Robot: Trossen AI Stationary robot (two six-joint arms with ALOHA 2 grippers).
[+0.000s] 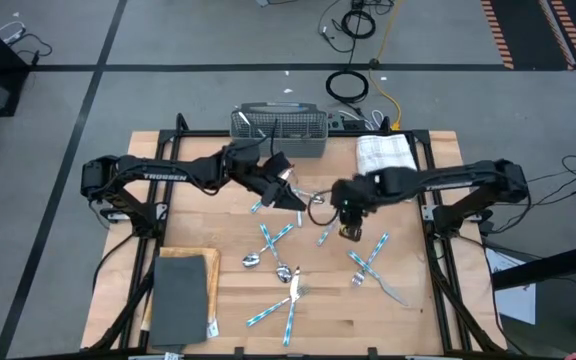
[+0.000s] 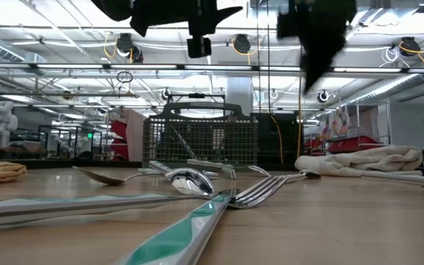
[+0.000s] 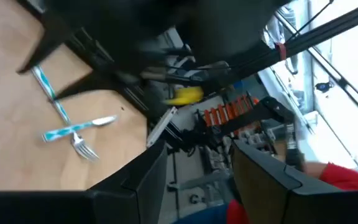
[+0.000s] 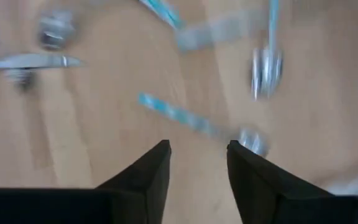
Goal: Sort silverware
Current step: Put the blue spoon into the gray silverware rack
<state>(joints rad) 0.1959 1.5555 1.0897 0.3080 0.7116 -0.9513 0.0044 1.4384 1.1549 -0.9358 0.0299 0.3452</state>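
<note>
The silverware, small forks, spoons and knives with blue-and-white handles, lies scattered flat on the wooden table (image 1: pixel 408 310): a crossed pair (image 1: pixel 276 236), another pair (image 1: pixel 368 262), more near the near edge (image 1: pixel 290 300). The low view shows a spoon (image 2: pixel 190 180) and a fork (image 2: pixel 260 191) close up. My left gripper (image 1: pixel 286 192) (image 3: pixel 197 165) hovers open above the table's middle, tipped about level, with nothing between its fingers. My right gripper (image 1: pixel 349 230) (image 4: pixel 197 152) is open and points down, well above a spoon (image 4: pixel 197 124) that lies beyond its fingertips.
A grey mesh basket (image 1: pixel 278 128) (image 2: pixel 201 140) stands at the table's far edge, and a white cloth (image 1: pixel 383 152) (image 2: pixel 366 158) lies to its right. A dark grey pad on a wooden board (image 1: pixel 183 295) fills the near left corner. Cables lie beyond the far edge.
</note>
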